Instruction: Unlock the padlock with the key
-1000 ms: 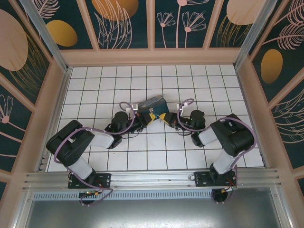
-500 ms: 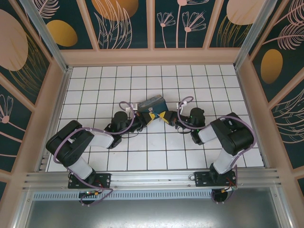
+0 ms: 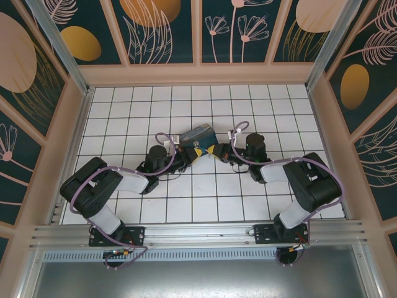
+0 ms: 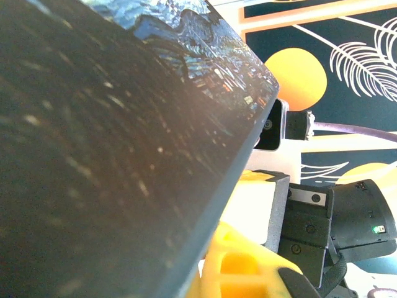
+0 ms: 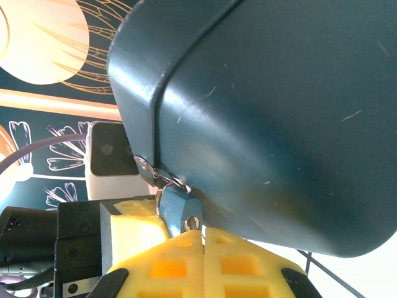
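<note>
At the box's (image 5: 279, 112) six o'clock edge, the right gripper (image 5: 203, 234), its wrist newly swung toward twelve o'clock, is pressing closed pads against the hanging padlock (image 5: 180, 211), suggesting it is inserting the key; the left gripper's (image 3: 196, 150) finger state cannot be told.

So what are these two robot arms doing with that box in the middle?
The two arms meet at a dark blue box. A small blue padlock hangs from the box's metal clasp. The right fingers, pressed together, sit just under the padlock's keyhole end, with the left fingers close beside it. I can't make out a key, or whether the lock is open yet.
</note>
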